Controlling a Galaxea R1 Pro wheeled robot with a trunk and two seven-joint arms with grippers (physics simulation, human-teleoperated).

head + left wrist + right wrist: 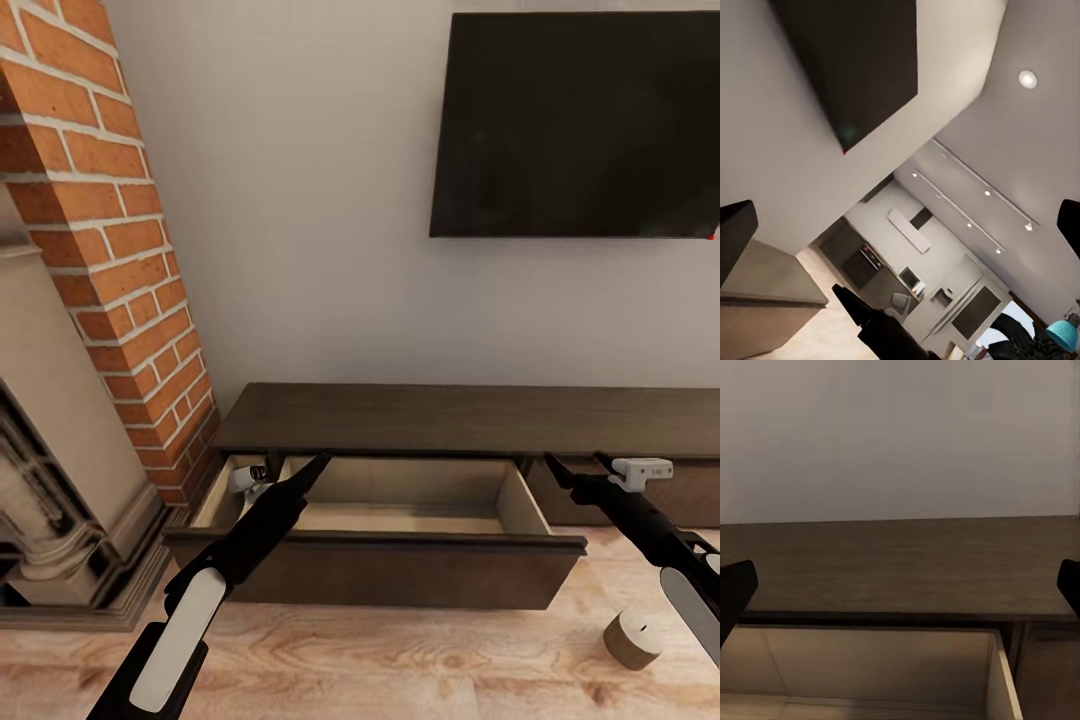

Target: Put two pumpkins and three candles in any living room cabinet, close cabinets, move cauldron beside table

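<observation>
The long low dark-brown wooden cabinet (470,420), frame centre, is being kept w/ its pale-lined drawer (400,505) pulled out, ready for loading. One stubby beige-grey candle (632,640) is sitting on the floor, lower right. Left gripper (300,478) & right gripper (580,465) are being held apart, empty.

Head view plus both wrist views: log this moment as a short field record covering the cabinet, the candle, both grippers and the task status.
cabinet: long dark brown unit against the wall, below a wall screen
drawer: pulled out, pale inside, the part that shows holds nothing
candle: one upright on the wood floor, to the right in front of the drawer, not in the cabinet
left gripper: open, holding nothing, over the drawer's left part
right gripper: open, holding nothing, in front of the cabinet right of the drawer
fireplace: beige surround at left under red brick
task status: candle not yet stowed; drawer not closed
</observation>
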